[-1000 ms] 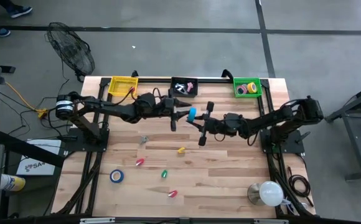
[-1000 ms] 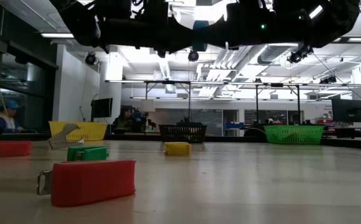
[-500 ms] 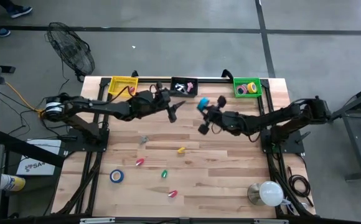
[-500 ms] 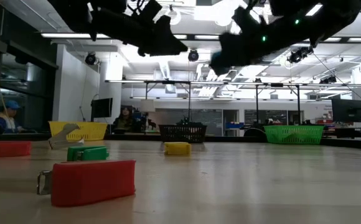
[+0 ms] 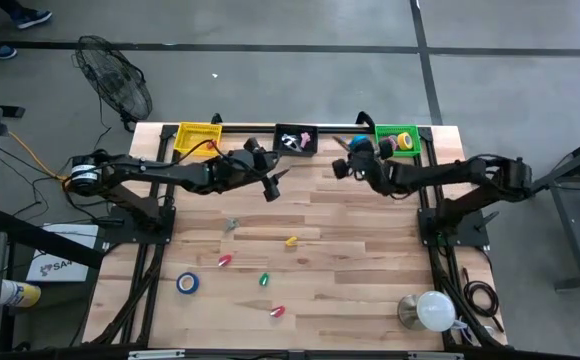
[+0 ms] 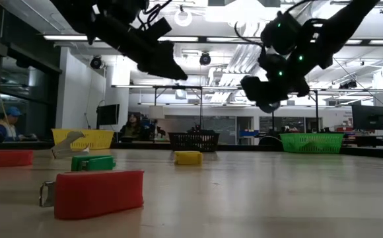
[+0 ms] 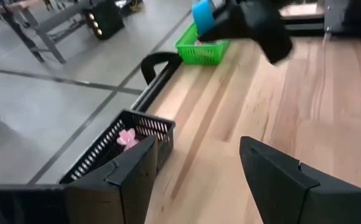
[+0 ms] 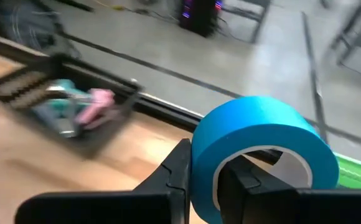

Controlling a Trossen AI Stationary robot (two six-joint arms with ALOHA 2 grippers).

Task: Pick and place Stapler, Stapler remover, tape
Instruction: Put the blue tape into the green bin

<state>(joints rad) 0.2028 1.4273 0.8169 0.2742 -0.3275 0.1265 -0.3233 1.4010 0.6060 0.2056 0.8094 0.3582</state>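
My right gripper (image 5: pixel 356 163) hangs near the table's far edge, just left of the green basket (image 5: pixel 398 141), shut on a blue tape roll (image 8: pixel 261 155). The green basket holds other tape rolls. My left gripper (image 5: pixel 270 186) hovers open near the black basket (image 5: pixel 295 138), with nothing between its fingers (image 7: pixel 286 180). Another blue tape roll (image 5: pixel 187 283) lies flat on the near left of the table. Small red (image 6: pixel 92 193), green (image 6: pixel 92 162) and yellow (image 6: pixel 188 157) staplers and a grey stapler remover (image 5: pixel 230 224) lie on the wood. My right gripper pinches the wall of the blue roll (image 8: pixel 199 165), with one finger (image 8: pixel 243 180) inside the open centre and the other (image 8: pixel 174 171) outside. The roll stands on edge in the hold. It is lifted clear of the table.
A yellow basket (image 5: pixel 198 135) stands at the far left, and the black basket holds pink and teal items. A white dome-shaped object (image 5: pixel 425 311) sits at the near right corner. The bare wood in the middle of the table is free.
My right gripper has carried the blue roll from the table's middle toward the far right, up to the green basket, turning as it went. My left gripper was beside the roll a second ago; it now stands apart from it and has tipped toward level.
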